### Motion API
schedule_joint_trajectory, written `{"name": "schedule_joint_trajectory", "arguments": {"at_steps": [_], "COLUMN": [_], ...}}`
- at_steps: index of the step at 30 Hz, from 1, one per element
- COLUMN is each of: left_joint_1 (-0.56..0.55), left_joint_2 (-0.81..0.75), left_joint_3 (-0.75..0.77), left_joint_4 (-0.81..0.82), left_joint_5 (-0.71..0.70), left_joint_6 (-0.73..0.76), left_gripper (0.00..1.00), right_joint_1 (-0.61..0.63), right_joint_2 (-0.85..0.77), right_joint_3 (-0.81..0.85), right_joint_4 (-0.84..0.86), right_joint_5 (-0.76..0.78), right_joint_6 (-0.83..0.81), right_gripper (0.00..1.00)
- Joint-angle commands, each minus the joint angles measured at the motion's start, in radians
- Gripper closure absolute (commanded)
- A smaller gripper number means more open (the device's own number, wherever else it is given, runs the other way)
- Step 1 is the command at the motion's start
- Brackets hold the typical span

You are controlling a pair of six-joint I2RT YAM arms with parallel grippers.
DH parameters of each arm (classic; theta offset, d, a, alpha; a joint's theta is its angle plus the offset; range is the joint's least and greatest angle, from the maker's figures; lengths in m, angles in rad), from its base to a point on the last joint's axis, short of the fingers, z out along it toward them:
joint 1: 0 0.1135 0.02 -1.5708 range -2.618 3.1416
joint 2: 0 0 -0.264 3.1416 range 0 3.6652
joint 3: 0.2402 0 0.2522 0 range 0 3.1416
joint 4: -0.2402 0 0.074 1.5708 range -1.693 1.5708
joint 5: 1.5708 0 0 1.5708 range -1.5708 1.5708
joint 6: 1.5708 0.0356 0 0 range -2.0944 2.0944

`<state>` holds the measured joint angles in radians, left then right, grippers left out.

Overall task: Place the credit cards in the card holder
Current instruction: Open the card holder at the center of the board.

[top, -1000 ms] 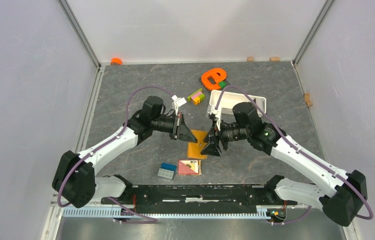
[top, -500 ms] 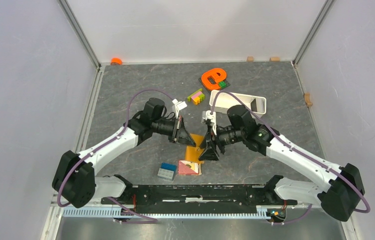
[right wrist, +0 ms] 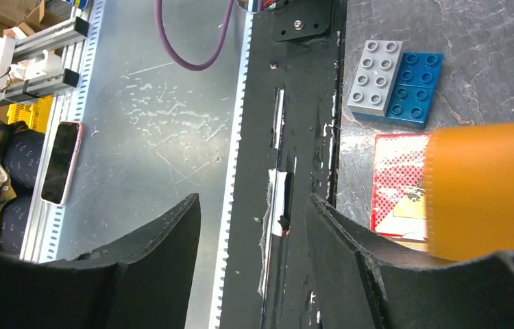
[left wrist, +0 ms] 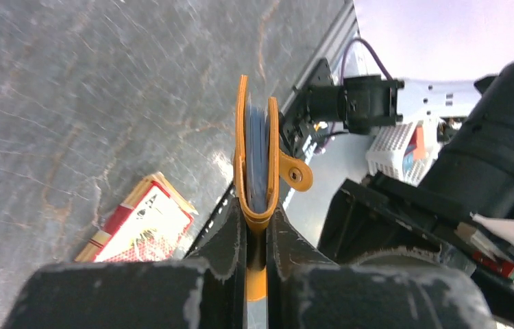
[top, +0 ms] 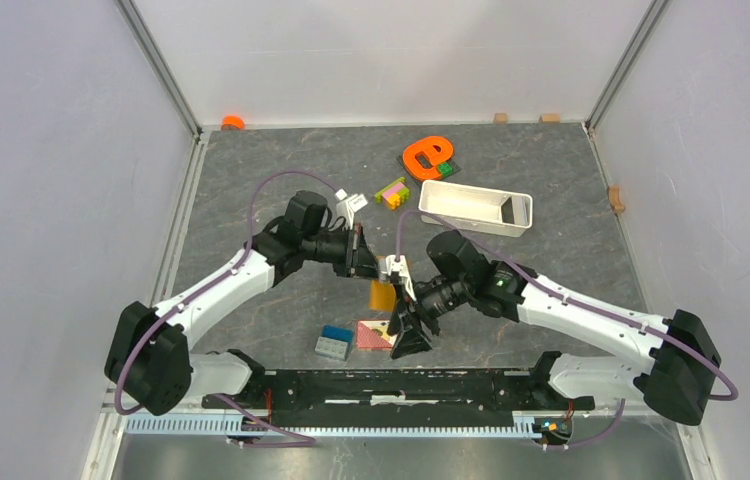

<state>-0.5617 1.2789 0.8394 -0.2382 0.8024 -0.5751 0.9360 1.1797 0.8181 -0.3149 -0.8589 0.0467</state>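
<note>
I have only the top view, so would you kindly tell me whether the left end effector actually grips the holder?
Observer: Yes, the left wrist view shows the left end effector shut on the holder at its fold.
Operator: Is the holder open?
Observer: Nearly closed, with something blue between its flaps; what it is, I cannot tell.
Operator: And the other arm?
Observer: The right end effector is open and empty in its wrist view.
</note>
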Motion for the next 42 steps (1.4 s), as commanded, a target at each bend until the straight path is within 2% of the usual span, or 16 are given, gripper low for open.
{"name": "schedule_joint_trajectory", "arguments": {"at_steps": [1, 3, 6, 9, 11, 16, 23, 28, 31, 35, 39, 40, 42], "left_joint_1": [0.027, 0.028, 0.028, 0.028, 0.028, 0.028, 0.027, 0.027, 0.028, 0.028, 0.028, 0.028, 0.029], "left_joint_2": [0.026, 0.027, 0.017, 0.014, 0.019, 0.032, 0.038, 0.041, 0.044, 0.054, 0.094, 0.115, 0.16], "left_joint_3": [0.046, 0.046, 0.046, 0.038, 0.037, 0.021, 0.013, 0.012, 0.013, 0.01, 0.015, 0.016, 0.022], "left_joint_4": [0.034, 0.025, -0.005, -0.005, -0.002, 0.022, 0.037, 0.038, 0.04, 0.04, 0.025, 0.023, 0.0], "left_joint_5": [-0.066, -0.081, -0.135, -0.164, -0.167, -0.16, -0.153, -0.154, -0.156, -0.184, -0.235, -0.241, -0.273], "left_joint_6": [0.024, 0.027, 0.042, 0.035, 0.029, 0.005, -0.006, -0.006, -0.006, -0.004, -0.004, -0.007, -0.009], "left_gripper": [0.98, 0.98, 0.98, 0.98, 0.98, 0.98, 0.98, 0.98, 0.98, 0.98, 0.9, 0.85, 0.64], "right_joint_1": [0.007, 0.005, -0.025, -0.032, -0.032, -0.028, -0.024, -0.023, -0.022, -0.023, -0.023, -0.025, -0.025], "right_joint_2": [-0.013, -0.035, -0.101, -0.144, -0.141, -0.091, -0.013, 0.02, 0.047, 0.064, 0.065, 0.069, 0.075], "right_joint_3": [0.008, 0.037, 0.052, 0.041, 0.014, -0.047, -0.068, -0.07, -0.066, -0.063, -0.087, -0.093, -0.108], "right_joint_4": [-0.003, -0.031, 0.001, 0.017, 0.038, 0.097, 0.212, 0.26, 0.244, 0.179, 0.174, 0.177, 0.198], "right_joint_5": [-0.002, 0.13, 0.369, 0.681, 0.772, 0.909, 0.902, 0.918, 0.955, 1.039, 1.09, 1.097, 1.097], "right_joint_6": [0.004, 0.005, 0.091, 0.206, 0.26, 0.376, 0.427, 0.444, 0.441, 0.432, 0.428, 0.427, 0.426], "right_gripper": [0.38, 0.39, 0.35, 0.26, 0.22, 0.24, 0.36, 0.39, 0.48, 0.77, 0.98, 1.0, 1.0]}}
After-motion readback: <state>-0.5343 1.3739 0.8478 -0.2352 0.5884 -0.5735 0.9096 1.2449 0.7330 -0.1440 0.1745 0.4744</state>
